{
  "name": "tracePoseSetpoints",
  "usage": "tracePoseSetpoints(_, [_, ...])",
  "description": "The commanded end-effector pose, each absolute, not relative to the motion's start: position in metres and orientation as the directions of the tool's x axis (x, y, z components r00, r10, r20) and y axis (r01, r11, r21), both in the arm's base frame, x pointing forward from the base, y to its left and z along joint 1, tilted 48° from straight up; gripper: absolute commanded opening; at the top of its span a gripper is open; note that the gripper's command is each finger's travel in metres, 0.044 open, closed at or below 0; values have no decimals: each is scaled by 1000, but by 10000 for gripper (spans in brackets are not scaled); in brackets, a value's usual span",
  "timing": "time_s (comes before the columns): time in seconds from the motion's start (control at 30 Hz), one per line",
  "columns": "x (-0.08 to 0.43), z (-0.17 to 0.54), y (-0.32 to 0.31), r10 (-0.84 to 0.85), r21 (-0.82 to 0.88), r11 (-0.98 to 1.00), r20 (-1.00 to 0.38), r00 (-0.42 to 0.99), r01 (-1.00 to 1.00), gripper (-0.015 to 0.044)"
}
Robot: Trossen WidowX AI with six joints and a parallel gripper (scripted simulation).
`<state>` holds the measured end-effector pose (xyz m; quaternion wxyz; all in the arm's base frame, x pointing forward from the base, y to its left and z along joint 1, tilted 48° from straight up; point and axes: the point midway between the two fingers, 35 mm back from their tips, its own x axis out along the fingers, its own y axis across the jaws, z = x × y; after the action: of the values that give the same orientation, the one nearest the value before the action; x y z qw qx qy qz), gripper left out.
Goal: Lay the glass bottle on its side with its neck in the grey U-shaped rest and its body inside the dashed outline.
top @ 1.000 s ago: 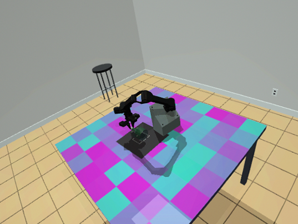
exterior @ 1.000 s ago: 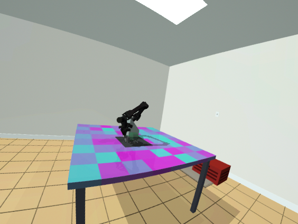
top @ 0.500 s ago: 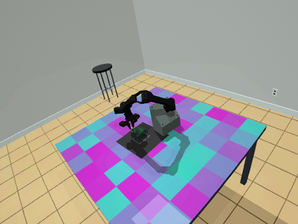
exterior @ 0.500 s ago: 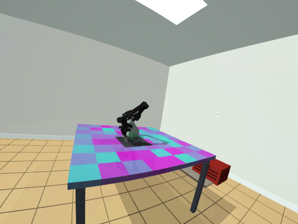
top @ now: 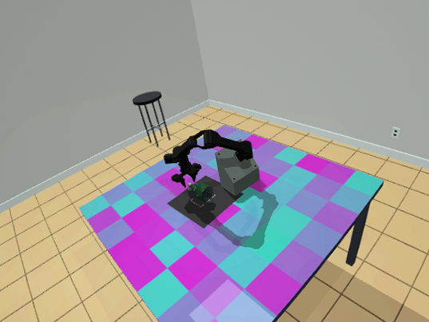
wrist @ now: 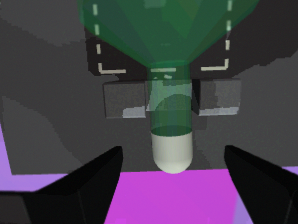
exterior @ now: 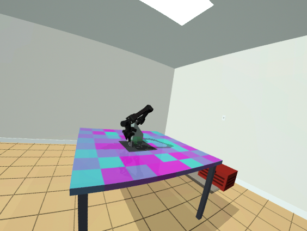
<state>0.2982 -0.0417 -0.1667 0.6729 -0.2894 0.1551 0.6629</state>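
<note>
The green glass bottle (top: 201, 189) (exterior: 137, 139) (wrist: 170, 35) lies on its side, its neck toward my gripper. In the wrist view the neck passes between the two raised blocks of the grey U-shaped rest (wrist: 125, 100), and its white end (wrist: 172, 152) sticks out beyond them. The body lies over the dashed outline (wrist: 112, 71) and looks wider than it there; its far end is out of the wrist view. My gripper (top: 190, 183) (wrist: 172, 151) is open, its fingers standing apart on either side of the white end with a gap at each side.
A dark mat (top: 204, 220) (wrist: 40, 135) lies under the bottle and the rest, on the checkered table (top: 193, 268) (exterior: 114, 174). The arm's grey base block (top: 239, 174) stands close beside the mat. A stool (top: 147, 98) stands beyond the table.
</note>
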Motion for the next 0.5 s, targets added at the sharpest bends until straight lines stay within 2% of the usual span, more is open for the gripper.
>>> tracePoseSetpoints(0.0, [298,-167,-42,803,-185,-46,-591,73,-982,420])
tracePoseSetpoints(0.03, [299,-165,-43,800,-183,-48,-595,71,-982,440])
tracePoseSetpoints(0.23, [300,-125,-82,736,-131,-94,-677,20,-987,440])
tracePoseSetpoints(0.47, [293,-119,-88,732,-127,-97,-681,16,-987,440])
